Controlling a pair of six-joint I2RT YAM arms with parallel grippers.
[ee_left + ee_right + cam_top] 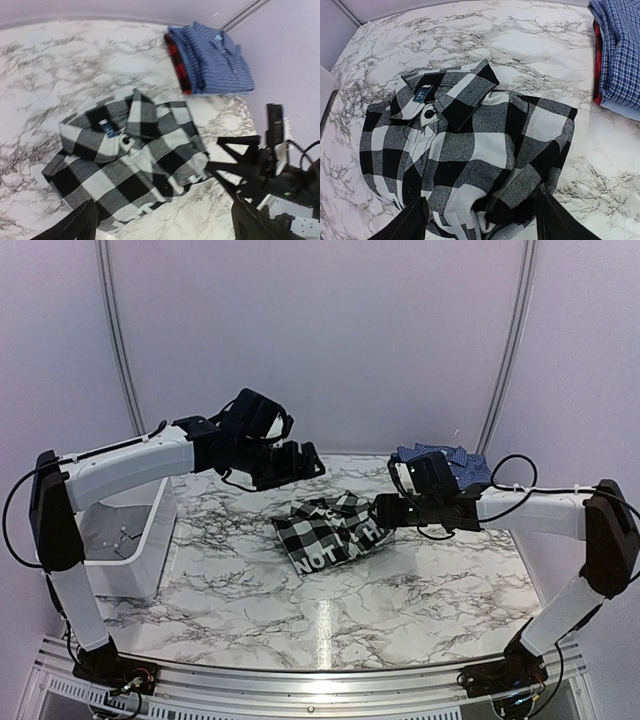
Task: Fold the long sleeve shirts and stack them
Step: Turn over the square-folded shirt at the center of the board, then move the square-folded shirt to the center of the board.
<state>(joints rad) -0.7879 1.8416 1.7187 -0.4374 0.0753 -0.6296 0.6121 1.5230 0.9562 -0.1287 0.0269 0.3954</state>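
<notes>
The worktop [230,585] has a smooth, glossy marble-look face, white with grey veins, and catches a bright streak of light near the front. The black-and-white shirt [470,150] is thick, soft woven cloth, matt and slightly fuzzy, with a twill grain showing in the grey squares. The blue shirt [215,60] is thinner, finer-woven cloth, also matt, and the red-and-black cloth [175,60] beneath it looks equally dull. The bin [150,540] is smooth white plastic. The right fingers [412,225] are matt black. The front rail [300,682] is ribbed bare metal.
</notes>
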